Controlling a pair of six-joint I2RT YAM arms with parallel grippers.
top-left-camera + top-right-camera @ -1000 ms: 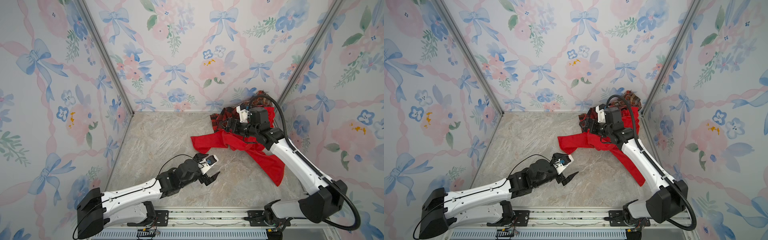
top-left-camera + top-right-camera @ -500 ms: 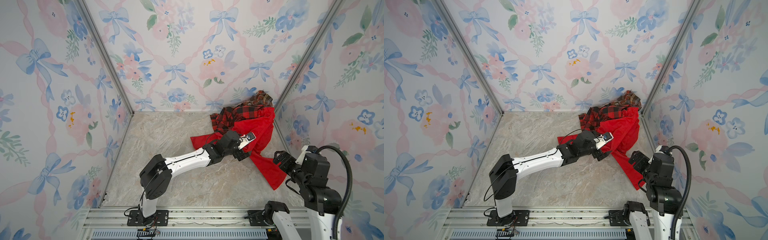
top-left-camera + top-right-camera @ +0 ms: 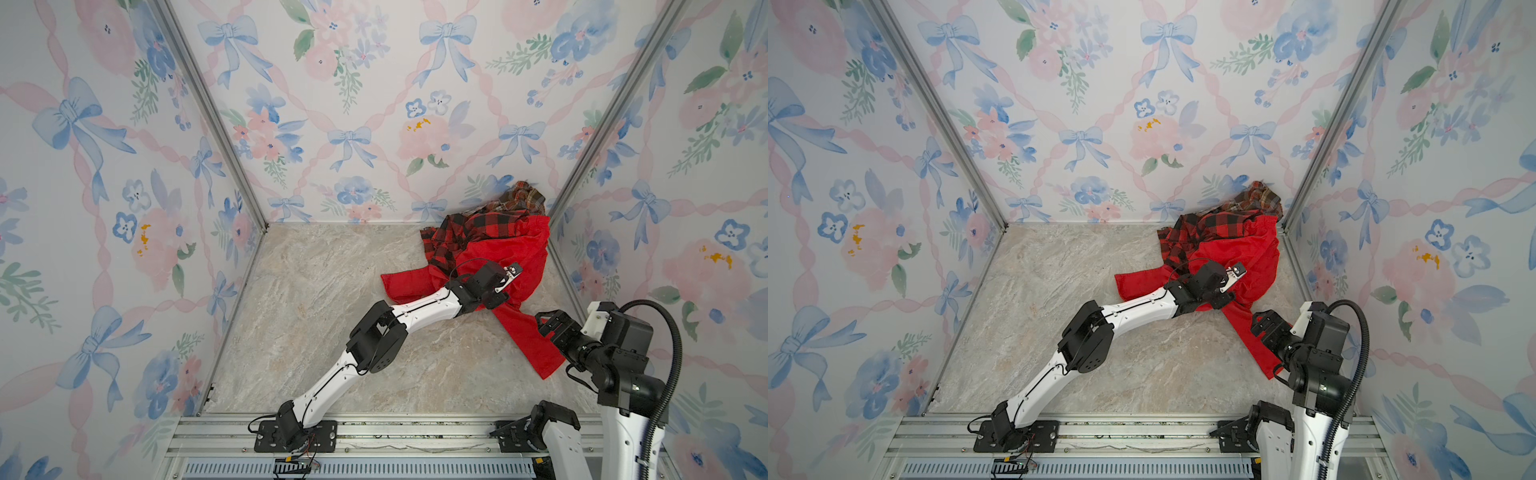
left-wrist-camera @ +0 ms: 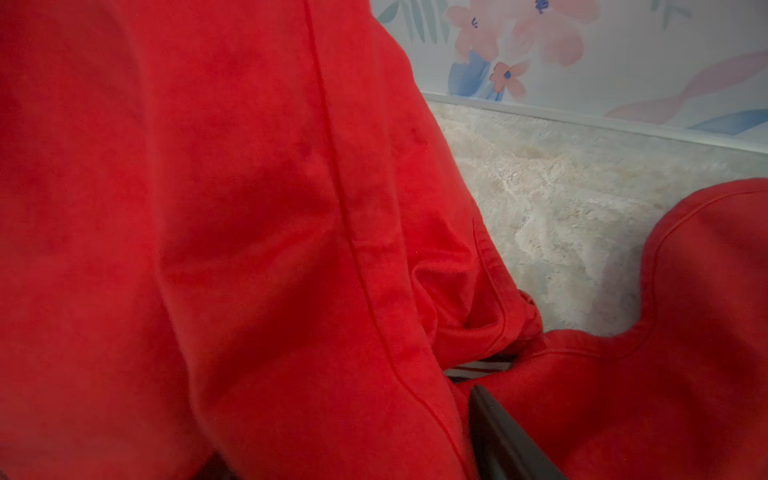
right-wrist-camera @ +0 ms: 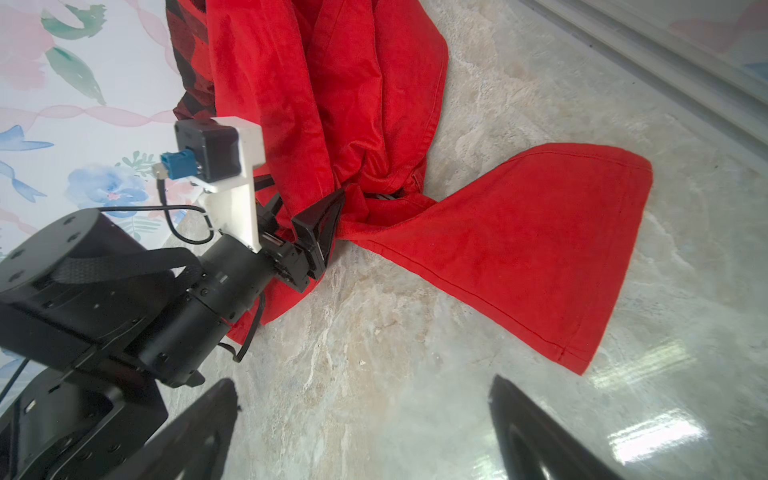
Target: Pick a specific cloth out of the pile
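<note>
The cloth (image 3: 513, 249) (image 3: 1250, 257), plain bright red, lies spread from the pile (image 3: 490, 224) in the back right corner out over the floor. My left gripper (image 3: 503, 292) (image 3: 1227, 293) reaches across and is closing on a bunched fold of it. In the left wrist view red fabric (image 4: 249, 208) fills the space between the jaws, next to the striped trim (image 4: 478, 365). The right wrist view shows the cloth (image 5: 519, 249) gathered at the left gripper (image 5: 332, 208). My right gripper (image 3: 548, 322) (image 5: 361, 386) hangs open over bare floor near the cloth's front end.
A red-and-black check shirt (image 3: 461, 230) and a brown plaid shirt (image 3: 521, 197) sit behind the cloth against the back wall. The flowered right wall (image 3: 665, 208) stands close to the pile. The marble floor (image 3: 332, 291) stretches left and forward.
The right arm left the pile and drew back to the front right. The left arm stretched from the front to the red cloth, and its jaws have narrowed onto the fabric.
</note>
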